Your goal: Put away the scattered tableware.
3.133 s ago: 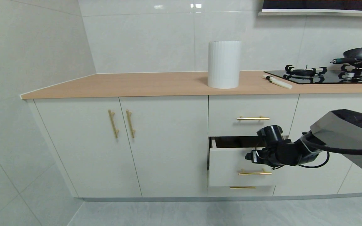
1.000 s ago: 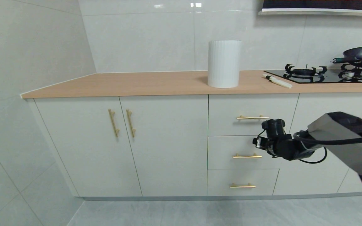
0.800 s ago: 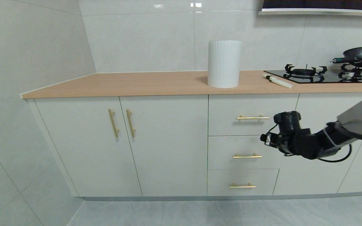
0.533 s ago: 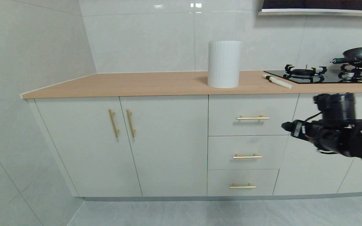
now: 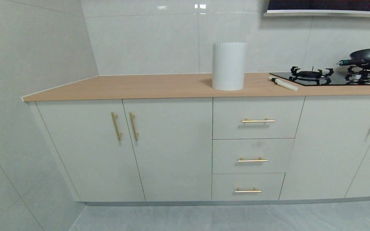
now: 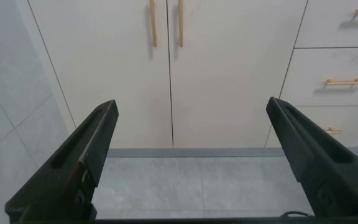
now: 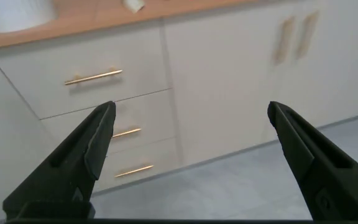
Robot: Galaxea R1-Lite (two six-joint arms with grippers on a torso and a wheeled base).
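- The utensil (image 5: 283, 84), a slim cream-coloured piece, lies flat on the countertop (image 5: 140, 86) close to its front edge, with both grippers well apart from it.
- At its 9 o'clock, a little way off, you have the white ribbed container (image 5: 229, 65) standing upright. At its 3 o'clock, just beside it, is the black hob (image 5: 332, 79), with a dark wok (image 5: 369, 57) sitting on the far burner.
- Your right gripper (image 7: 191, 109) is held low in front of the cabinets with its fingers spread wide. The stack of drawers (image 7: 98, 93) shows between and beyond them, at a tilt.
- Your left gripper (image 6: 191, 107) is also spread wide and aimed low. It looks at the foot of the double doors (image 6: 166, 68), the grey plinth (image 6: 185, 152) and the tiled floor (image 6: 191, 186).
- In the head view, the three drawers (image 5: 252, 149) sit at 6 o'clock below the container, all shut flush with their gold handles level.
- The countertop stretches bare from the container out to 9 o'clock, ending at the tiled side wall (image 5: 27, 64).
- The floor (image 5: 204, 218) in front of the cabinets gives you open room along the whole run.
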